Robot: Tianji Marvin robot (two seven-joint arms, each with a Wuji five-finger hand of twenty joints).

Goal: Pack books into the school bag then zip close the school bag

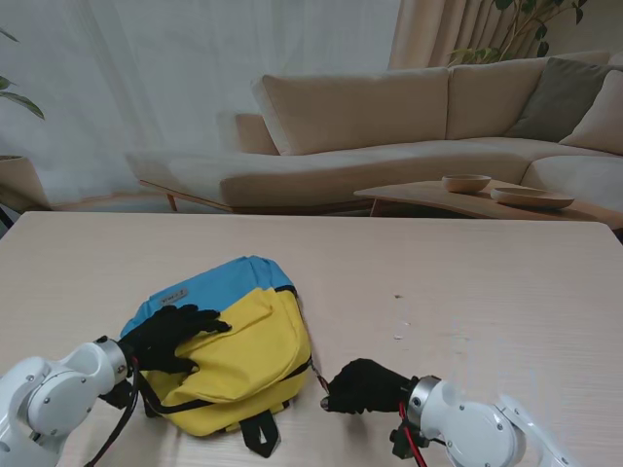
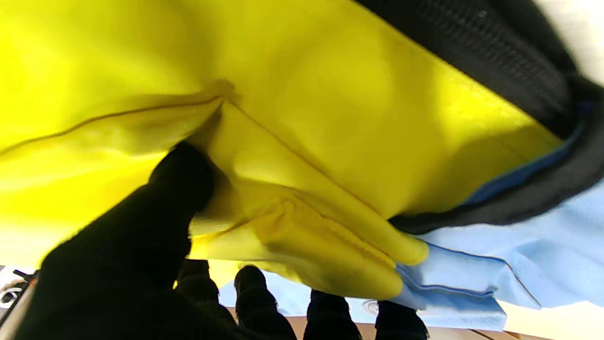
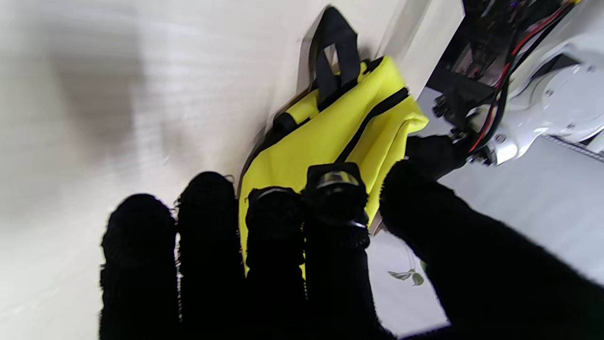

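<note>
The school bag (image 1: 243,341), yellow with a blue far part, lies flat on the table (image 1: 467,282). My left hand (image 1: 167,336) rests on its left top. In the left wrist view the thumb (image 2: 179,179) and fingers are open and only press against a fold of the bag's yellow cloth (image 2: 330,118). My right hand (image 1: 365,386) sits at the bag's near right corner with its fingers curled. A thin zipper pull (image 1: 320,377) runs from the black zip line into its fingertips. The right wrist view shows the bag (image 3: 330,127) beyond the fingers (image 3: 283,222). No book is visible.
A black carry strap (image 1: 261,440) sticks out at the bag's near edge. The table's front edge is close to both arms. Beyond the table stand a beige sofa (image 1: 389,126) and a low table with bowls (image 1: 487,190).
</note>
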